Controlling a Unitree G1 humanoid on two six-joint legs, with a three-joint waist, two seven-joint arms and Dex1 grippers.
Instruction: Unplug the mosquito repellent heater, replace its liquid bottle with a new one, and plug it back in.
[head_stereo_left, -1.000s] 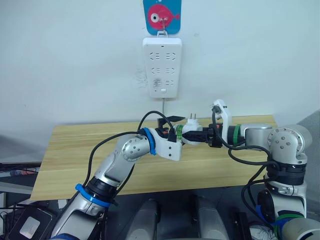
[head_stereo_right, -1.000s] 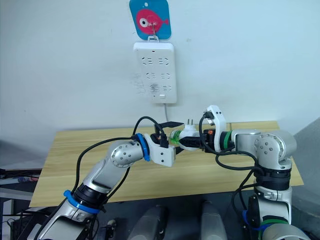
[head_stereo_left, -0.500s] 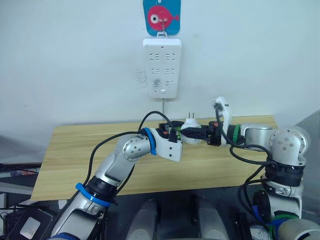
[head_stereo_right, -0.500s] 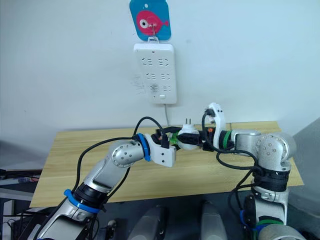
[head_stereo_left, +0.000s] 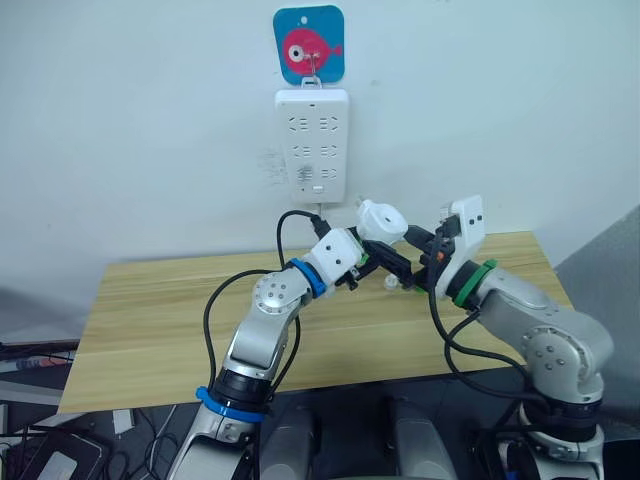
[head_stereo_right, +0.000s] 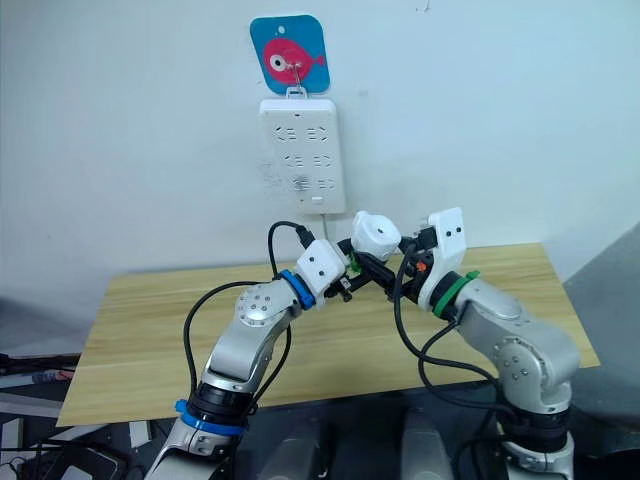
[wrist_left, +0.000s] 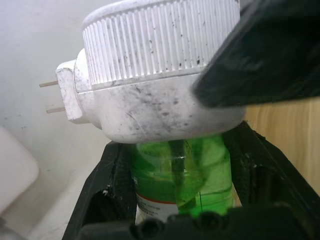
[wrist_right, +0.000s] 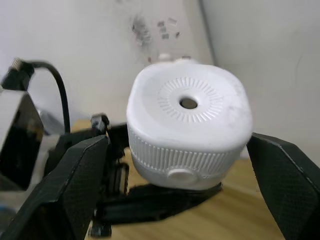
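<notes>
Mosquito repellent heater (head_stereo_left: 379, 220), white rounded plastic, mid-frame, unplugged; left end effector (wrist_left: 175, 200) grips its green bottle (wrist_left: 182, 175), right end effector (wrist_right: 180, 165) spread wide. Next we close right end effector on heater.

The small white rounded plastic mosquito repellent heater (head_stereo_left: 380, 221) is unplugged and held in the air above the wooden table, below the wall-mounted power strip. Its top face has a round vent hole ringed by fine ribs. Two metal prongs project from one side. A translucent green liquid bottle (wrist_left: 181, 175) is seated in its underside.
</notes>
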